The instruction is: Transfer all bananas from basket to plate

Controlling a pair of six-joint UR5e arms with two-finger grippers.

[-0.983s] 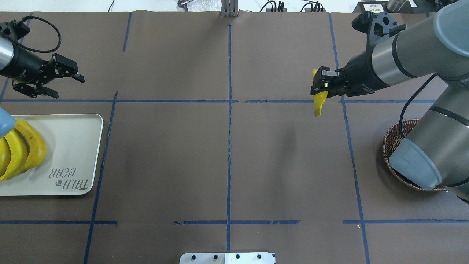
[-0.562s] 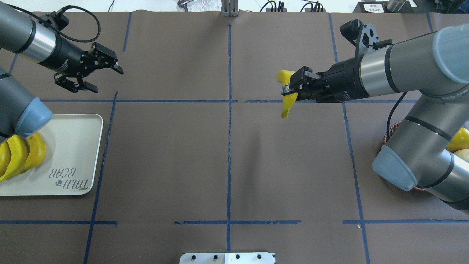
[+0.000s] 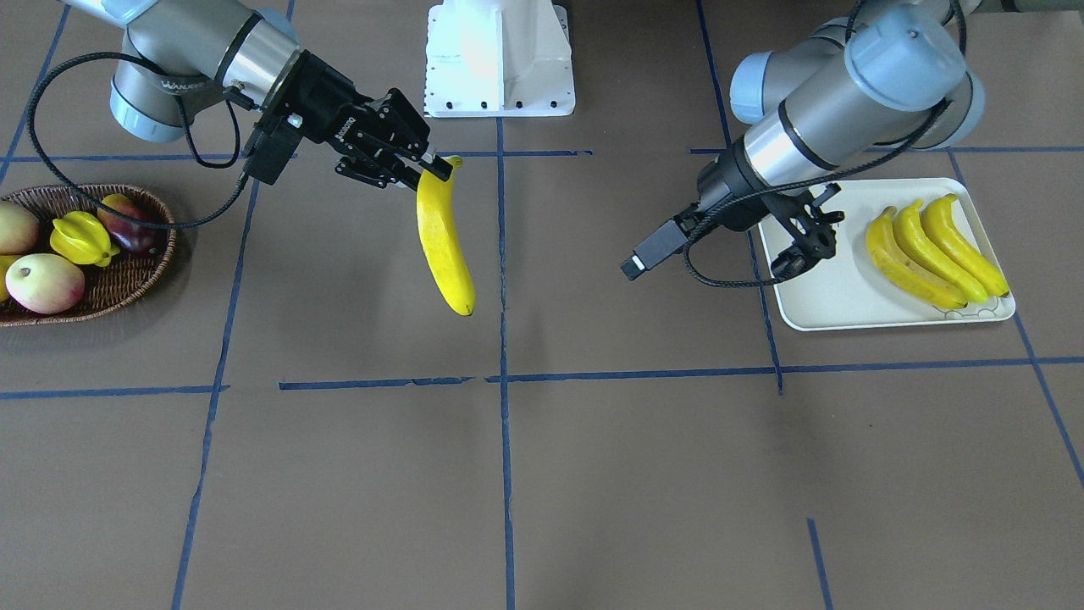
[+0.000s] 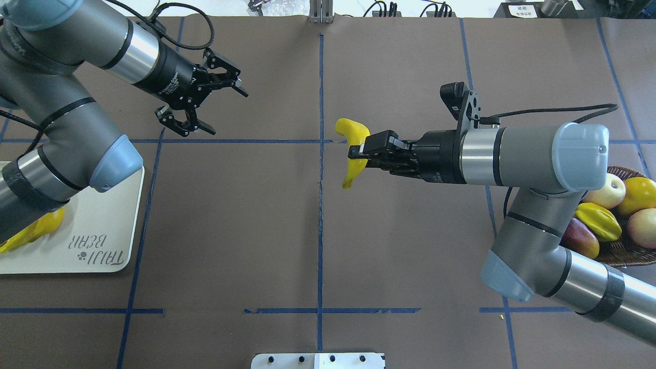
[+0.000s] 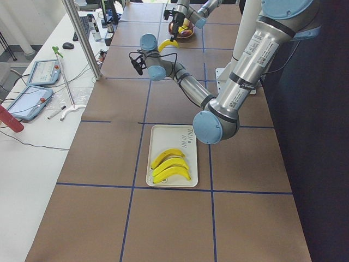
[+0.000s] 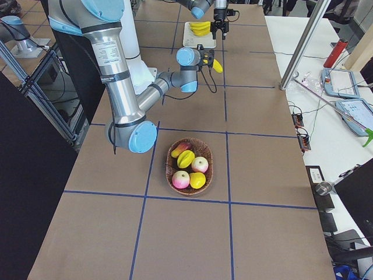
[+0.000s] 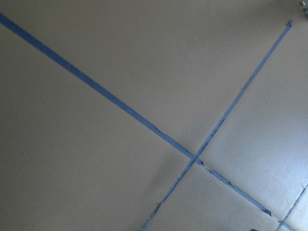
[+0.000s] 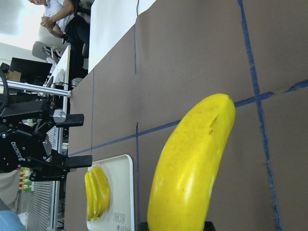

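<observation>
My right gripper (image 4: 360, 151) is shut on the upper end of a yellow banana (image 4: 352, 139), which hangs above the table's middle (image 3: 444, 246) and stands large in the right wrist view (image 8: 192, 163). My left gripper (image 4: 228, 114) hovers open and empty to the left of it, over the brown table (image 3: 809, 244). Three bananas (image 3: 931, 250) lie side by side on the off-white plate (image 3: 826, 301) at the left end. In the overhead view my left arm hides most of them on the plate (image 4: 102, 205). The wicker basket (image 3: 118, 280) at the right end shows no banana.
The basket (image 4: 622, 253) holds apples (image 3: 42, 282), a starfruit (image 3: 80, 239) and a dark red fruit (image 4: 579, 238). The white robot base (image 3: 500, 59) stands at the table's near edge. Blue tape lines cross the brown table cover. A person sits far off in the right wrist view.
My right gripper has carried the banana leftward from near the basket to the table's middle. My left gripper, still open, has swung rightward away from the plate toward the middle.
</observation>
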